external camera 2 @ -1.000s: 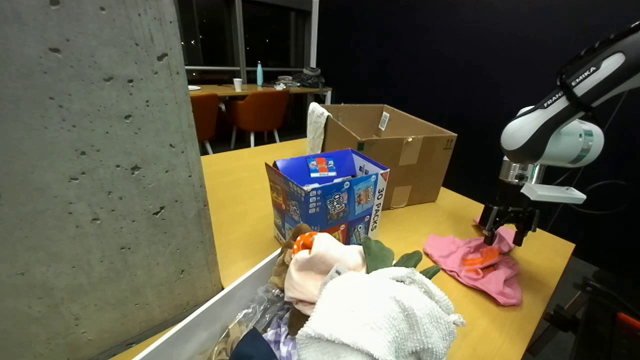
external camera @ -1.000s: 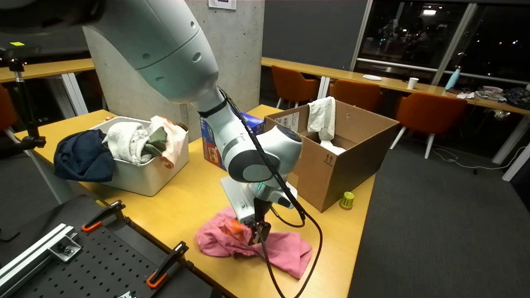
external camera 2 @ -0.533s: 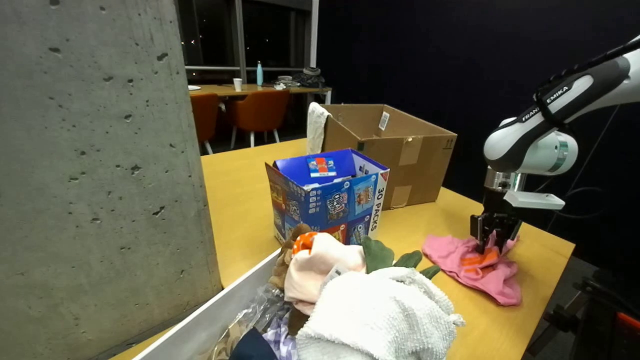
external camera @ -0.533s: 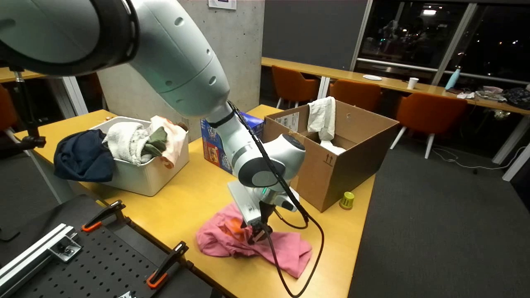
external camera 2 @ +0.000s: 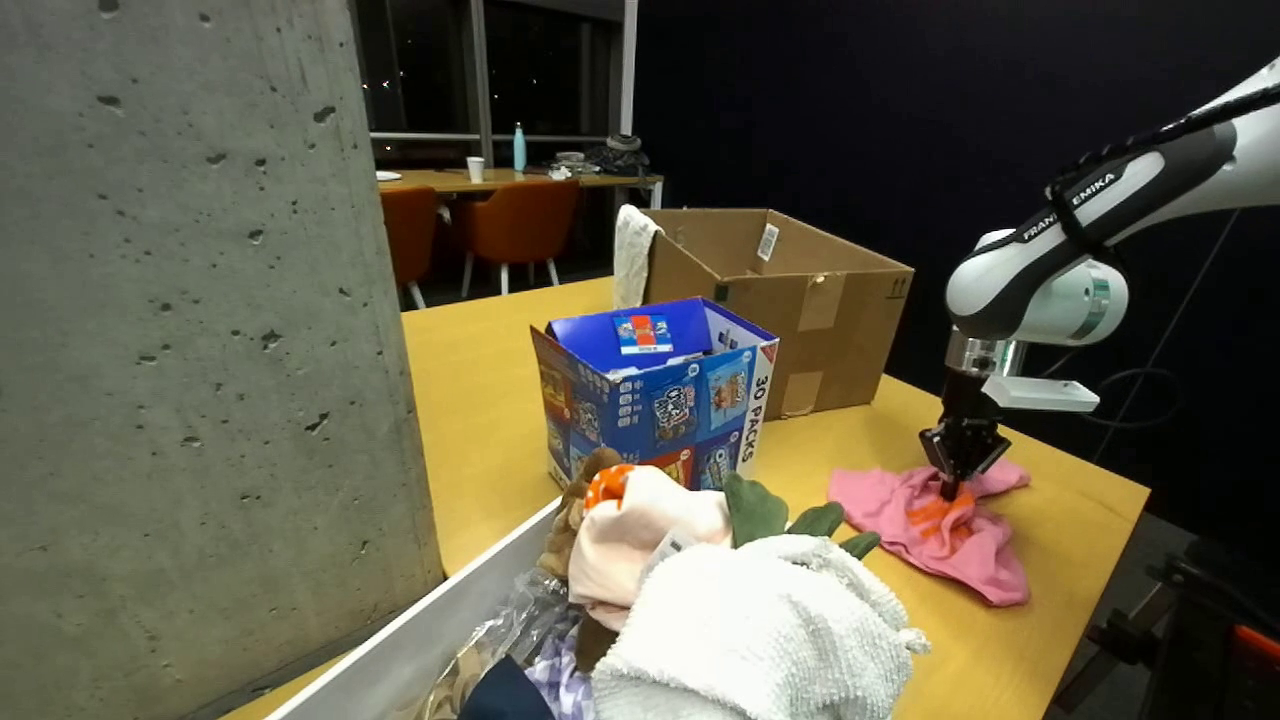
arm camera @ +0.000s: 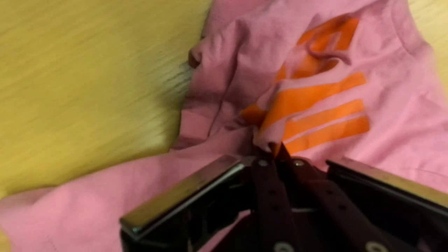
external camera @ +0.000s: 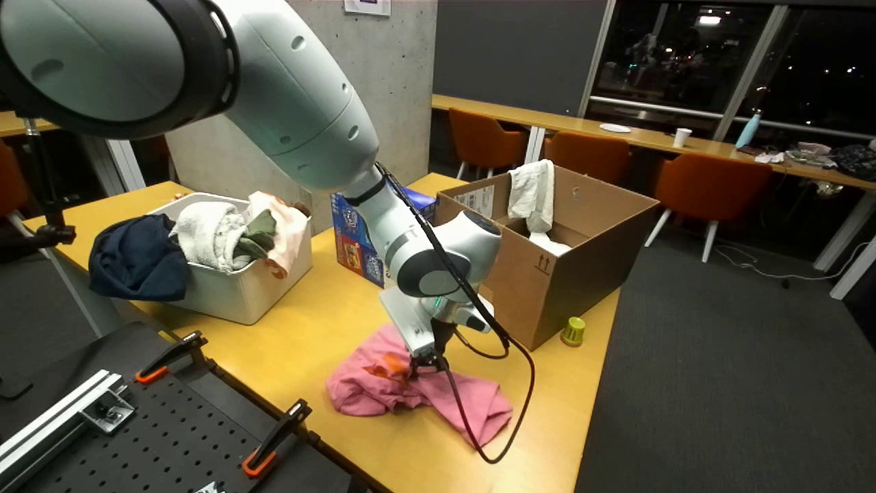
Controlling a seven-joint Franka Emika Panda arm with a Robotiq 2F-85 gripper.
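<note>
Gripper [arm camera: 274,152] points down, fingertips drawn together on a small fold of the pink garment [external camera 2: 985,565], beside the orange print [arm camera: 311,98]. The raised fold probably gives the tips something to bite on; flat cloth would offer little. In an exterior view the garment's remainder lies rumpled on the near part of the yellow table [external camera: 301,356]. Far right: cardboard box [external camera: 523,294], white cloth [external camera: 532,192] slung over its rim, likely held by its own weight. Far left: white bin [external camera: 226,294], seemingly so full that the navy cloth [external camera: 137,260] hangs over its side. Between the two containers, in both exterior views: blue snack box [external camera 2: 665,400].
</note>
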